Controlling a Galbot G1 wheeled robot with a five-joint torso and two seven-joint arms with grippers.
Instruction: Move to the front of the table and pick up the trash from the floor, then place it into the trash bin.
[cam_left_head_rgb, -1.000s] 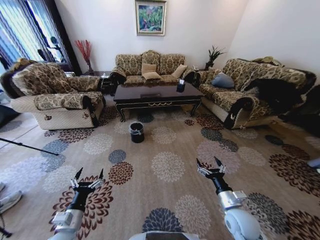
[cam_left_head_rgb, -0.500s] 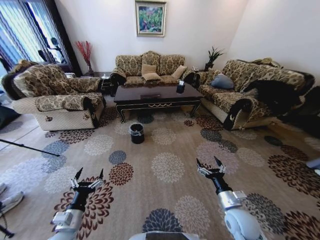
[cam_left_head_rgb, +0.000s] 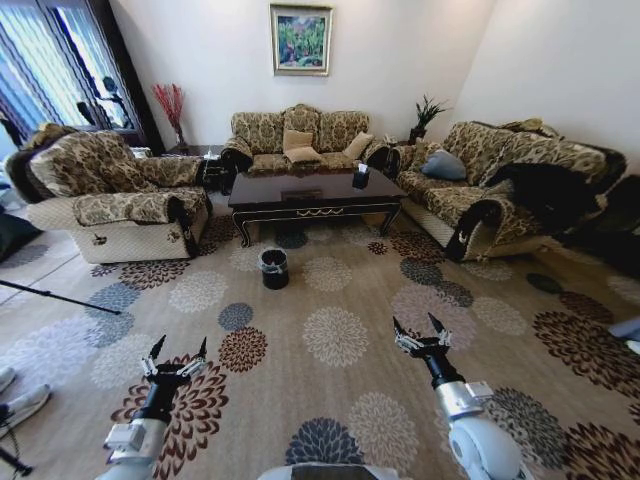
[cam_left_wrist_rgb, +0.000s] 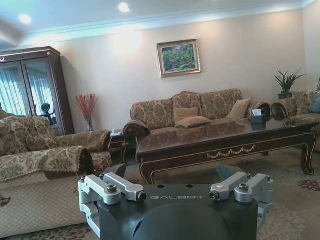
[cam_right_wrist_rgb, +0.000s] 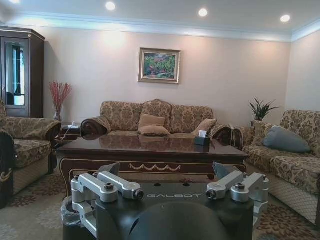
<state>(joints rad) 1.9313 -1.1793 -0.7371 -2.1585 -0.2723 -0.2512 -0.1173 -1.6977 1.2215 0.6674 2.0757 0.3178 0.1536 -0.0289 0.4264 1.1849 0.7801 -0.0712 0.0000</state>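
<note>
Table (cam_left_head_rgb: 312, 193) stands across the far end of the carpet (cam_left_head_rgb: 340, 330), long axis running left to right, front apron facing the robot. Trash bin (cam_left_head_rgb: 273, 267) upright on the carpet near the table's front left corner. Left gripper (cam_left_head_rgb: 176, 362) and right gripper (cam_left_head_rgb: 421, 335) high over the near carpet, fingers spread, nothing held. Against the earlier frames the whole view has shifted slightly; grippers unchanged.

You see: one table (cam_left_head_rgb: 315, 192), one trash bin (cam_left_head_rgb: 273, 267), one tissue box (cam_left_head_rgb: 361, 176), three sofas, two claws, one painting (cam_left_head_rgb: 301, 37).
</note>
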